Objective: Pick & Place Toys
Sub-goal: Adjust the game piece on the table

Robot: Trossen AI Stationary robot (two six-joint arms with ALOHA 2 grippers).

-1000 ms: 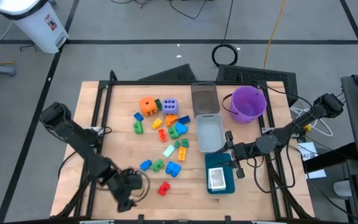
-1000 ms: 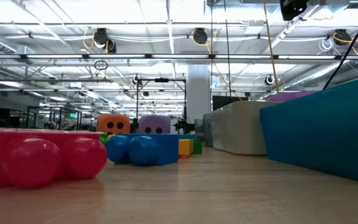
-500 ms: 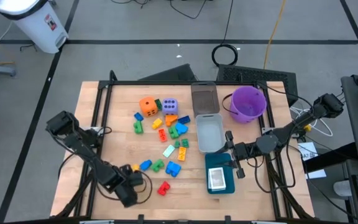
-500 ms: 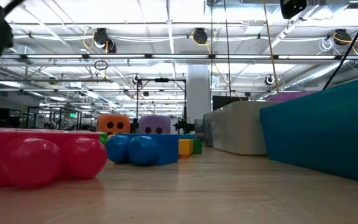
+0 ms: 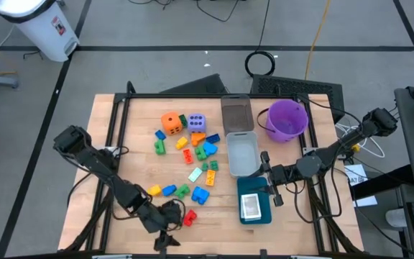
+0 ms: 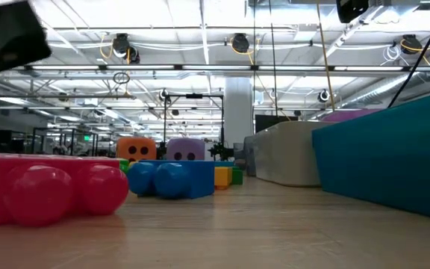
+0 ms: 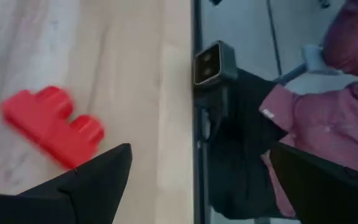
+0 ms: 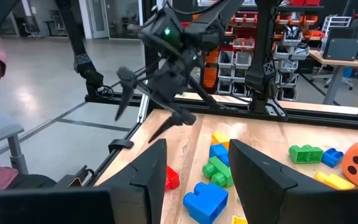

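Note:
The toys lie mid-table: an orange die [image 5: 171, 122], a lavender die [image 5: 197, 122] and several small coloured blocks [image 5: 196, 155]. A red block [image 5: 190, 216] lies alone near the table's near edge, and a white card [image 5: 251, 207] rests on the teal tray [image 5: 254, 193]. My left gripper [image 5: 169, 229] is open at the near edge, just left of the red block [image 7: 51, 127], and touches nothing. My right gripper [image 5: 267, 177] hangs open and level over the tray, with nothing between its fingers [image 8: 148, 165].
A purple bucket [image 5: 287, 119] and two grey bins [image 5: 240, 137] stand at the table's right. A small camera [image 7: 215, 61] sits on the near edge beside my left gripper. A person in a red top [image 7: 344, 124] sits just beyond that edge.
My left gripper has moved along the near edge toward the table's right, closer to the red block, and its wrist has tipped. It has stayed open. In the low view its arm has come in at the top left. No toy has moved.

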